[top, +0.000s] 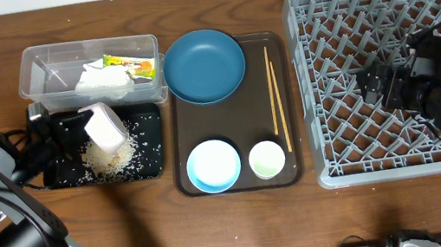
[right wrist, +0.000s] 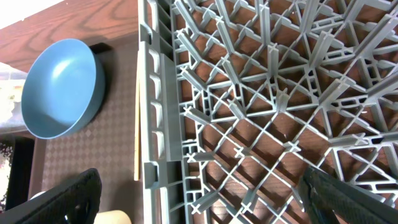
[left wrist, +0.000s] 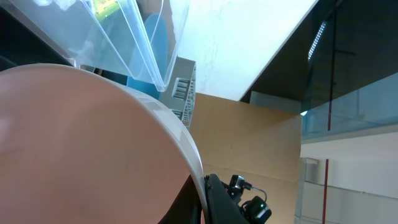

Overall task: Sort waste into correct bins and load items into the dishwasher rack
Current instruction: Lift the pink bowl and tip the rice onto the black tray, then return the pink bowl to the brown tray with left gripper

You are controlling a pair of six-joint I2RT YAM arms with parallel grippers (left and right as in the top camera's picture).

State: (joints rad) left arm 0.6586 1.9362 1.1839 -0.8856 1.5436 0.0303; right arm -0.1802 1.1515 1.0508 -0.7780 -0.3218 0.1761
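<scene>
Counted: one blue plate (top: 203, 66), two chopsticks (top: 274, 98), one white cup (top: 267, 159) and one light-blue bowl (top: 213, 165), all on the brown tray (top: 247, 183). The left gripper (top: 89, 125) clamps a second, tilted bowl (top: 105, 126) over the rice-strewn black tray (top: 152, 164). The right gripper (top: 375, 83) is spread wide above the rack (top: 334, 1). The wrapper (top: 129, 65) print is unreadable.

Robotics lab, not a real kitchen. Two robot arms (top: 9, 234) sit at a wood-grain worktop (top: 149, 230), with a dishwasher rack (top: 311, 84) under the right fingers (right wrist: 62, 199). Glass partition (left wrist: 354, 112) and plywood panel (left wrist: 249, 137) stand beyond the left fingers (left wrist: 217, 208).
</scene>
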